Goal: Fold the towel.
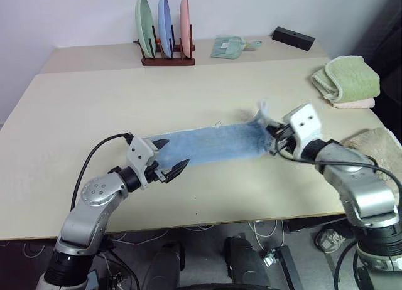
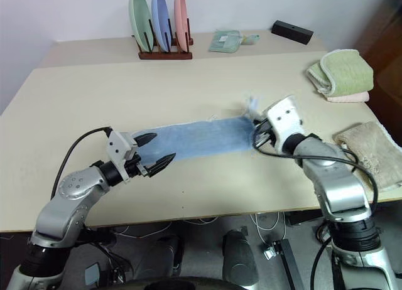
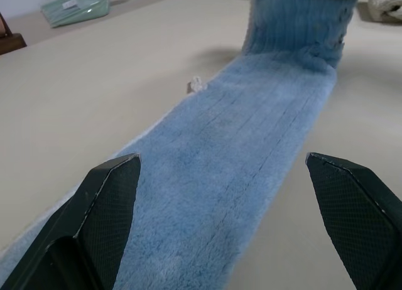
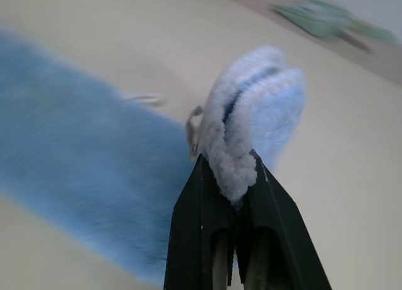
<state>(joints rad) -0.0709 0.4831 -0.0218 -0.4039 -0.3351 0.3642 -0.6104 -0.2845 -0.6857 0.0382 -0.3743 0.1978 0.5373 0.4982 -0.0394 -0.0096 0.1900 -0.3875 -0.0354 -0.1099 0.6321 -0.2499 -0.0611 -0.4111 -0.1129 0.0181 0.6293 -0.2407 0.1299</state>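
Light blue terry cloth towel point(image 1: 213, 145) lies as a long strip on the beige counter point(image 1: 94, 114). Right gripper point(image 4: 235, 196) fingers pinch its raised end; left gripper point(image 1: 168, 157) fingers spread wide at the other end. End-to-end fold not yet made.

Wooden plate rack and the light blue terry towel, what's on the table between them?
Nothing: in the left eye view the beige tabletop lies bare between the wooden plate rack and the light blue terry towel.
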